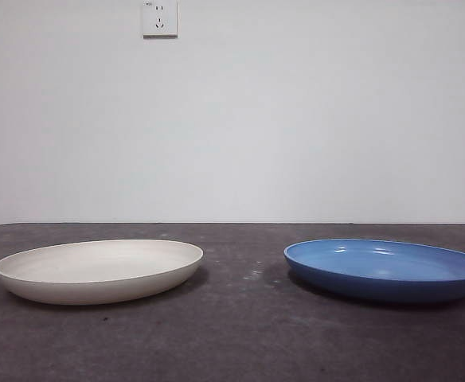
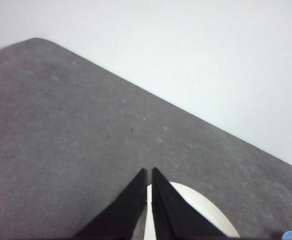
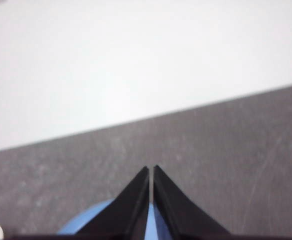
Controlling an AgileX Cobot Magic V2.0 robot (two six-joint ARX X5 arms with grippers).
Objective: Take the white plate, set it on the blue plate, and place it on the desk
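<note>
We find the white plate and blue plate apart on the desk. Left gripper and right gripper hang with jaws pressed together; unopened, they risk shoving the shallow rim.

You have soft, even, fairly bright light across the front view, which is sharp. The white plate and the blue plate each cast a faint shadow on the desk, the white one's toward 3 o'clock, the blue one's toward 9 o'clock. Pale glints streak the blue plate's inside. Both wrist views are hazy and soft, with washed-out walls.
</note>
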